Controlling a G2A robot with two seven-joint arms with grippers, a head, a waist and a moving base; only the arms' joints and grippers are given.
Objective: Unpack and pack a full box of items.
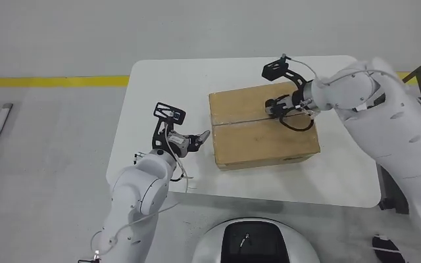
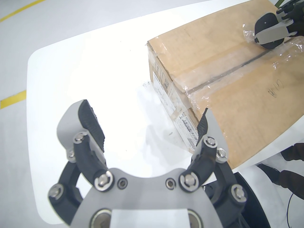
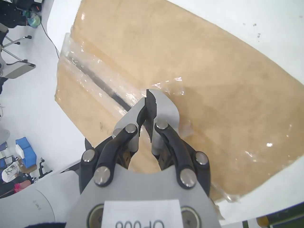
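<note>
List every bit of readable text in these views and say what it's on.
Handwritten scrawl on the box top: not legible.
White shipping labels on the box end: print and barcode too small to read.
Printed handling symbols above them: pictograms, no readable words.

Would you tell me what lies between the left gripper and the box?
Only a strip of bare table separates the left gripper from the box, as the left wrist view shows.

surface: white table (image 1: 158,85) | on it: taped cardboard box (image 1: 263,141), closed
</note>
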